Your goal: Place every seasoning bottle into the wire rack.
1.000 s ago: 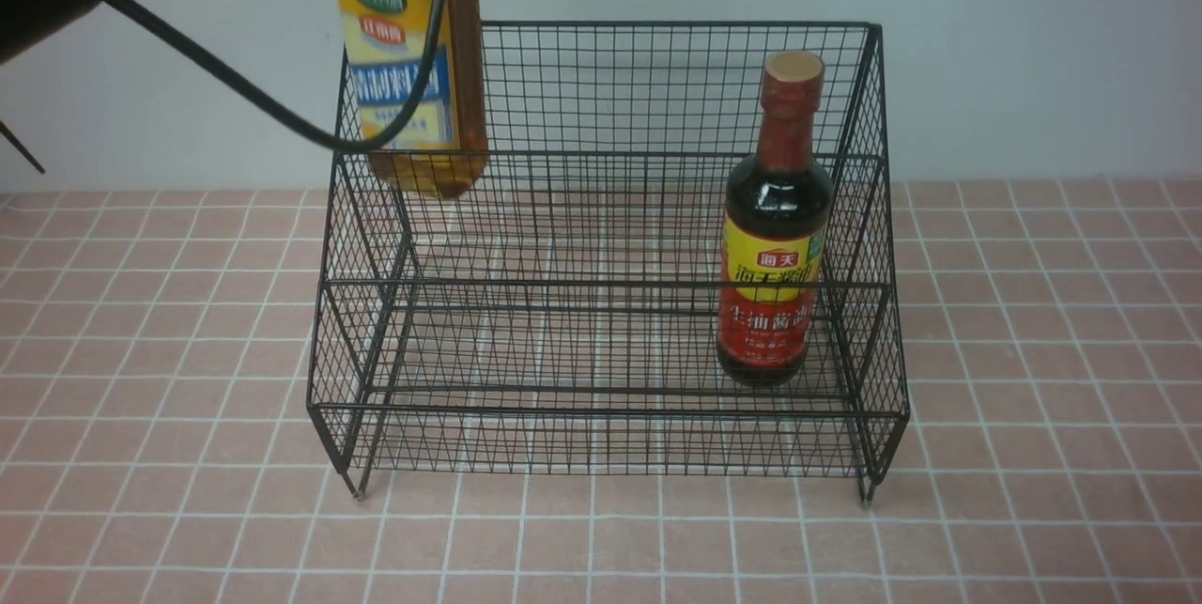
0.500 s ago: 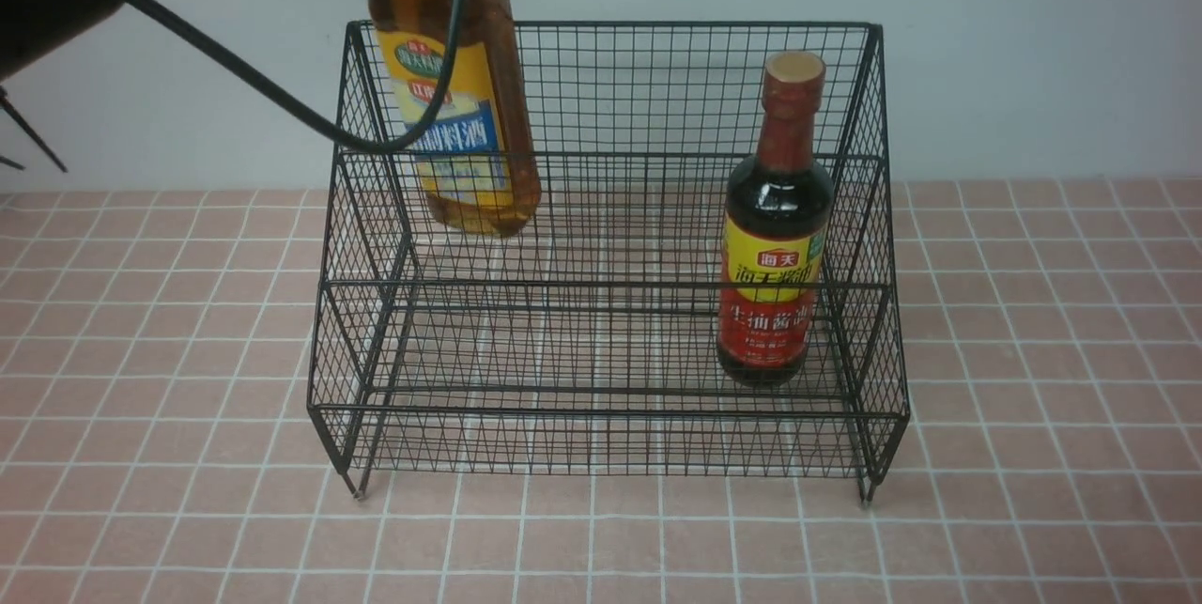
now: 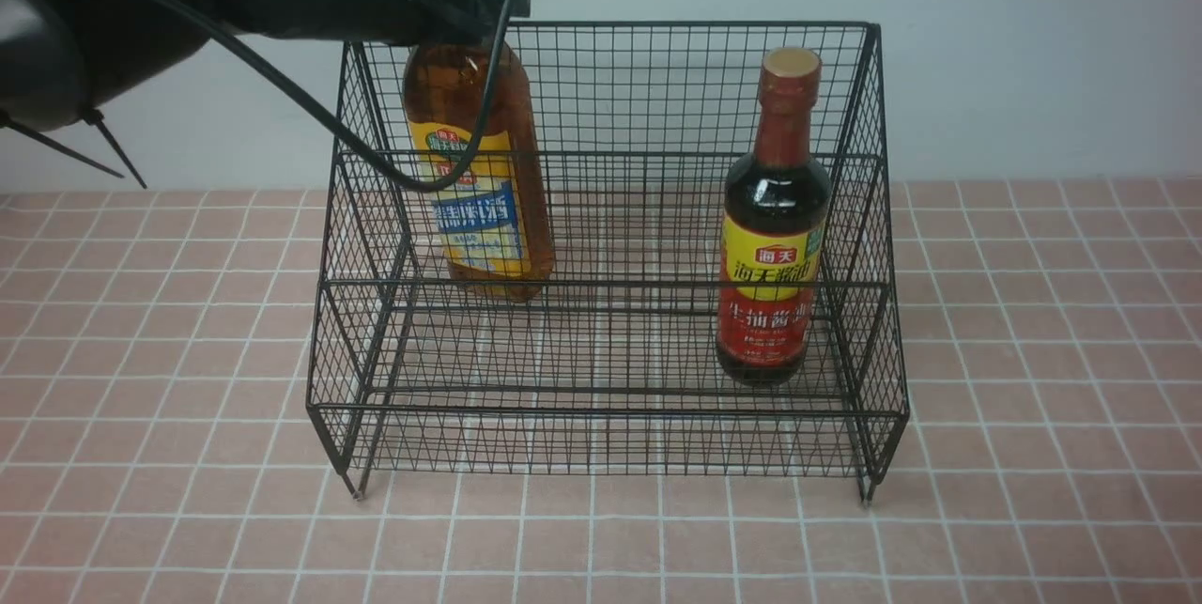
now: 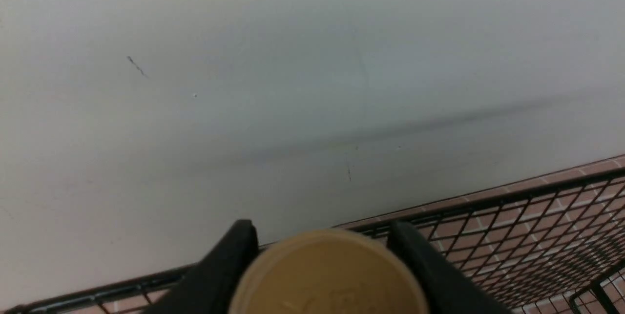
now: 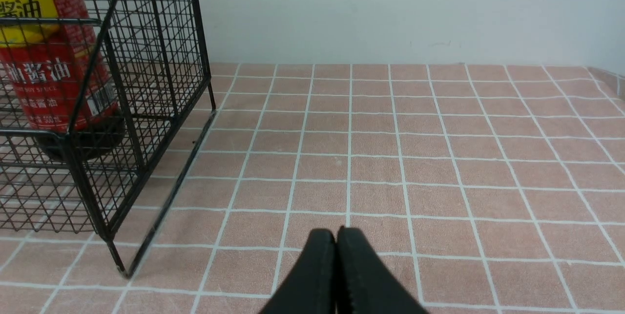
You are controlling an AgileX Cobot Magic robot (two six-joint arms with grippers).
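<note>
— Where is the amber bottle point(image 3: 479, 200)?
— It hangs directly below the left gripper point(image 3: 451, 7), whose fingers point(image 4: 229, 260) clamp its gold cap point(image 4: 327, 275); its body sits inside the wire rack point(image 3: 610, 247).
— And the soy-sauce bottle point(image 3: 775, 238)?
— Upright inside the rack, well apart from that gripper; the right gripper point(image 5: 337, 255) is pressed shut, empty, just beside the rack.

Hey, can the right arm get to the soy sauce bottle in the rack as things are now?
Probably yes, from above. The soy sauce bottle stands on the right side of the rack, whose top is open, and nothing sits over its cap. The right gripper is shut and empty.
</note>
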